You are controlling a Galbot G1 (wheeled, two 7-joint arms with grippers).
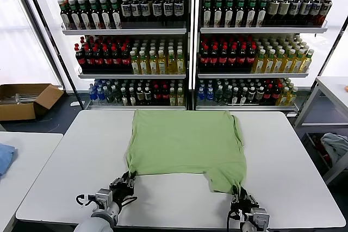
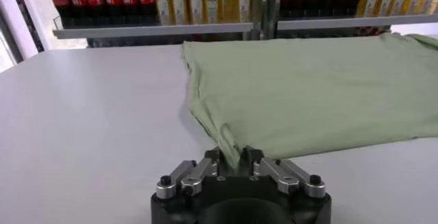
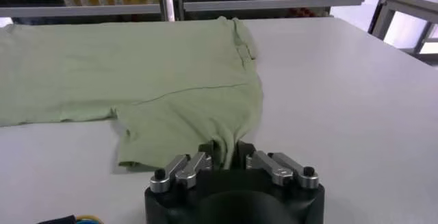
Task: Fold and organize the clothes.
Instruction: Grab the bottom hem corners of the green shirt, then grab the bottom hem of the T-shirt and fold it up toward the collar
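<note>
At the near edge of the white table (image 1: 54,177), my left gripper (image 1: 124,184) is closed on the near-left corner of the light green shirt (image 1: 185,142); my right gripper (image 1: 242,200) pinches the shirt's near-right corner, drawn out as a tongue toward that edge. From both grips the shirt spreads flat, plain side up, across the table's middle to its far edge. Bottle shelves (image 1: 187,31) stand beyond.

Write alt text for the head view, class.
A light green short-sleeved shirt lies spread on a white table. The left gripper and right gripper each pinch a near corner of it. Bottle-filled shelves stand behind.
</note>
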